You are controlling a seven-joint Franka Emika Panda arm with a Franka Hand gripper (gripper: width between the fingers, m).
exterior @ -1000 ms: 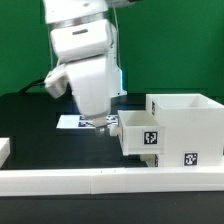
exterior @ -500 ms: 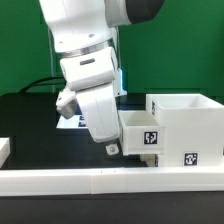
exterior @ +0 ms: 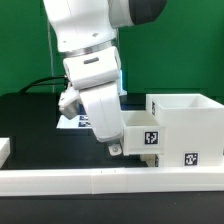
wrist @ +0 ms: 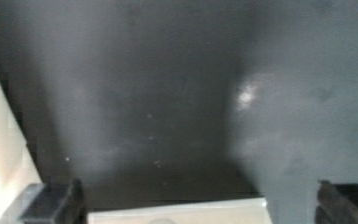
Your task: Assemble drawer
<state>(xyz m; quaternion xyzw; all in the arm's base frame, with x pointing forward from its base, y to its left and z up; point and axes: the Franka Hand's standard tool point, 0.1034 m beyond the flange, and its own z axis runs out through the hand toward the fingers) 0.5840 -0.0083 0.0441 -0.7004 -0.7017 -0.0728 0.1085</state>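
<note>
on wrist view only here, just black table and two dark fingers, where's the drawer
Observer: The drawer sits partly inside the larger white box, on the exterior view's right.
Operator: gripper near it
Observer: Yes, the gripper is at the drawer's open end, tilted; whether it touches, I cannot tell.
Operator: holding anything
Observer: Nothing is held between the fingers in the wrist view; they stand apart.
Operator: what's in front
Observer: A long white rail runs along the table's near edge.

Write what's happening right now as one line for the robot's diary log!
gripper: open, empty, tilted | drawer: partly inside big box | contact: fingertip at drawer's outer end | table: black
</note>
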